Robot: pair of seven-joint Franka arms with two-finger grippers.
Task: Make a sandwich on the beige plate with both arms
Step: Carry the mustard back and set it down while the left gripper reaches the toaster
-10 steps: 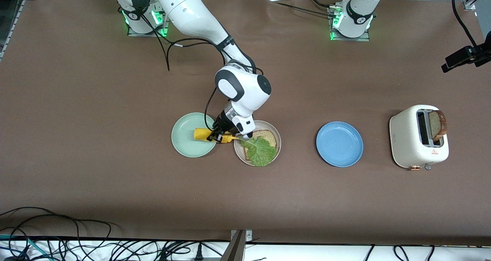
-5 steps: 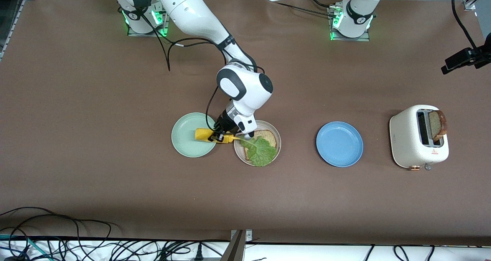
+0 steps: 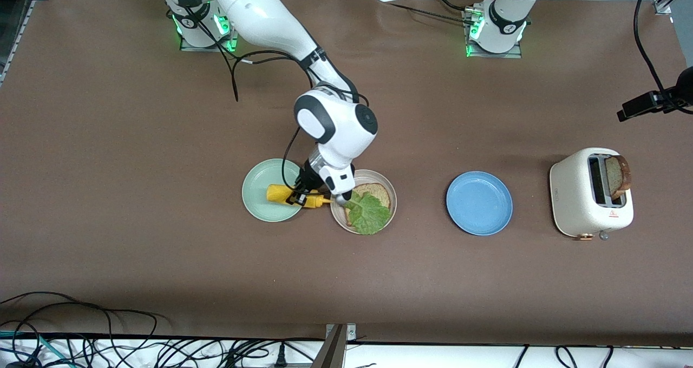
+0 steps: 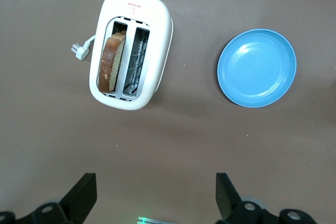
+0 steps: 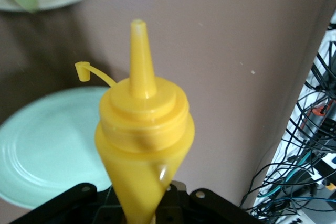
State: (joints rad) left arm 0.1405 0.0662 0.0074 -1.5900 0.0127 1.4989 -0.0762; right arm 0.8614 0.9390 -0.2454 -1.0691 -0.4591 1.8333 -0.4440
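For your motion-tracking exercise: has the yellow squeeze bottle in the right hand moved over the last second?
Yes. The yellow squeeze bottle has shifted toward the right arm's end of the table, its nozzle drawing back from the beige plate and its base farther over the mint-green plate.

Three plates in a row along the worktop (image 3: 162,260). One plate (image 3: 259,203) toward the right arm's end, squeeze bottle (image 3: 287,195) over its rim. Middle plate (image 3: 337,214) just beside it, bread slice (image 3: 379,192) on it, lettuce leaf (image 3: 370,212) on the bread. Third plate (image 3: 479,203) apart, between middle plate and toaster (image 3: 590,195). Second bread slice (image 3: 618,174) upright in a toaster slot.
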